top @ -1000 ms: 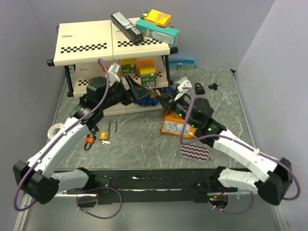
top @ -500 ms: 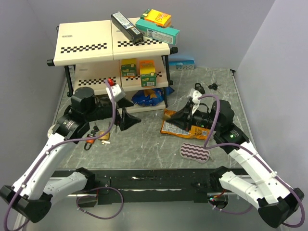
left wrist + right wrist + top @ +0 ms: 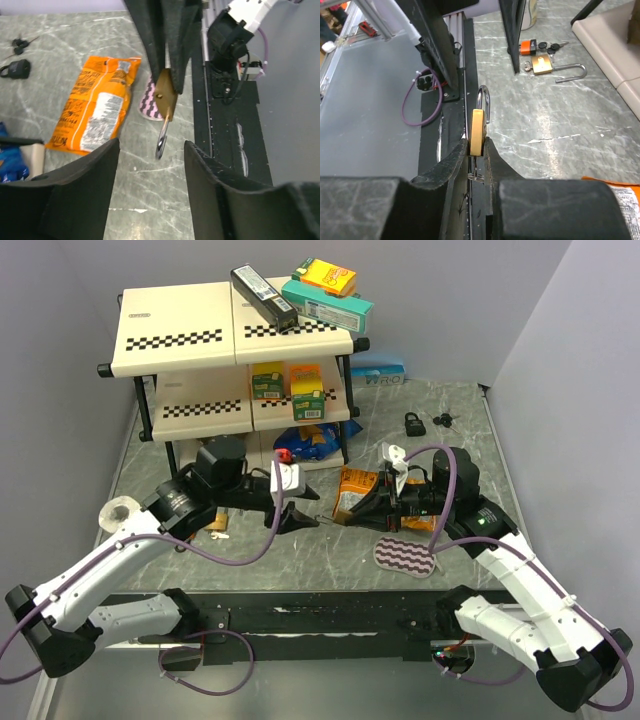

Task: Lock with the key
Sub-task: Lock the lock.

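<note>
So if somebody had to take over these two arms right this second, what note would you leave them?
Right gripper: shut on a small brass padlock, held above the grey marbled table, shackle pointing toward the left arm.
Left gripper: open, empty, facing that padlock.
On the table: a second brass padlock with a long open shackle beside an orange padlock with black keys, on the left arm's side; a small black padlock and black keys far right.
Done: padlock lifted and presented.
Left: key already in the held lock; turn it. Whether the held lock is latched, I cannot tell.
</note>
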Controlling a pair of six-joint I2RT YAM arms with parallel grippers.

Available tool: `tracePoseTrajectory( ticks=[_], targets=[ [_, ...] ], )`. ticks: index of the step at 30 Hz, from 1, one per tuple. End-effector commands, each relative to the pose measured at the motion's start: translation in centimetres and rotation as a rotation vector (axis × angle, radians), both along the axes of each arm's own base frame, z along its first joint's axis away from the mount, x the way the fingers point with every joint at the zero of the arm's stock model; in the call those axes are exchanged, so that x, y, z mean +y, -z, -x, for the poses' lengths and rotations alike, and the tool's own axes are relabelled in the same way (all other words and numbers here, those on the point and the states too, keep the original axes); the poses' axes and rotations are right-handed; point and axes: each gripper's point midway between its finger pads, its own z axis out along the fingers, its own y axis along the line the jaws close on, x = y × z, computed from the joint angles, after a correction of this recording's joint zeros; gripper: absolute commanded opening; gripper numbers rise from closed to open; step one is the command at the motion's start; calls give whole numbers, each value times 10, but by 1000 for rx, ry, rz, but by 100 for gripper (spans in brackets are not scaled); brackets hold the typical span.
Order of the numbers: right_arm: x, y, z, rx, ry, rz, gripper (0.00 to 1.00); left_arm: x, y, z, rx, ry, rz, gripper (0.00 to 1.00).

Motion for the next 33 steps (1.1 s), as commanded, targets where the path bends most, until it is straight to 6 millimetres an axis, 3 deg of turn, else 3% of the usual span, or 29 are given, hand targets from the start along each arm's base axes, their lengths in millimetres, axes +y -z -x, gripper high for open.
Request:
tracePoseTrajectory(
  ticks=[1, 9, 18, 21, 24, 26, 33],
  targets=[
    [-1, -24, 10, -88, -58, -47, 0, -9, 2, 9, -30, 64, 14, 57],
    [-1, -27, 12, -90, -64, -57, 0, -12, 21, 9, -10, 63, -28, 49],
    [0, -28, 14, -88, -78, -63, 0, -13, 28, 9, -11, 66, -39, 30],
    [0, -28, 15, -83, -87, -62, 0, -14, 24, 9, -21, 61, -25, 20],
    [2, -25, 15, -48, -100, -58, 0, -14, 21, 11, -30, 72, -10, 3],
    [4, -24, 13, 26, -100, -51, 0, -14, 19, 14, -43, 83, -2, 1],
    [7, -10, -2, 315, -83, -33, 40, -9, 11, 25, -140, 114, 27, 1]
  ],
)
